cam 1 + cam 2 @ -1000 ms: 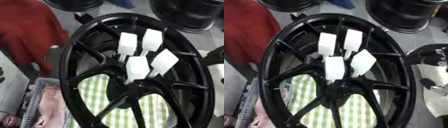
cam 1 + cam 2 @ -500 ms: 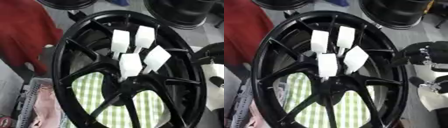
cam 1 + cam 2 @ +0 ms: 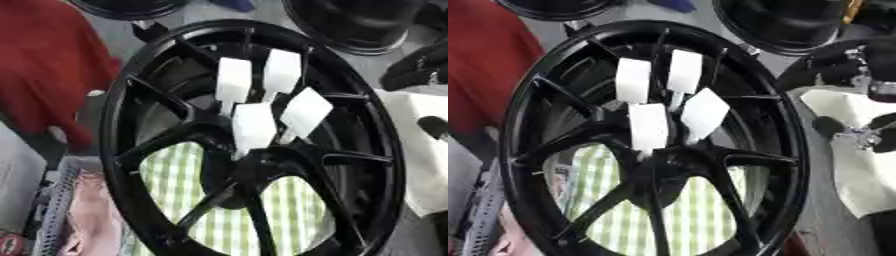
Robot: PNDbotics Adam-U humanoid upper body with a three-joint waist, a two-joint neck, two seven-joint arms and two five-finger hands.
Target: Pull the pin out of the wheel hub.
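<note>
A large black wheel [image 3: 254, 145] with thin paired spokes stands tilted and fills most of both views. Its rim runs from the top centre down past the bottom edge. Behind it, seen between the lower spokes, lies a green and white checked cloth [image 3: 293, 210].

Two more black wheels lie beyond it: one [image 3: 354, 22] at the upper right and a second [image 3: 127, 7] cut off by the top edge at the upper left. A red garment [image 3: 48, 70] hangs along the left side, and below it the corner of a grey mesh basket [image 3: 61, 200] shows with something pinkish inside.

To the right of the wheel there is a white sheet [image 3: 859, 160] on a grey surface that may be the counter, though little of it shows.

The robot hand on the right [image 3: 859, 55] is a dark shape with silver parts at the upper right, just outside the rim and apart from it; I cannot tell how its fingers are set. The left robot hand shows in neither view.

At the wheel hub [image 3: 262, 165], four white rectangular tabs [image 3: 254, 125] stand up on thin stems from the centre, fanned out over the upper spokes. The pins themselves sit under these tabs, seemingly in the hub, but the blur leaves this unsure.
</note>
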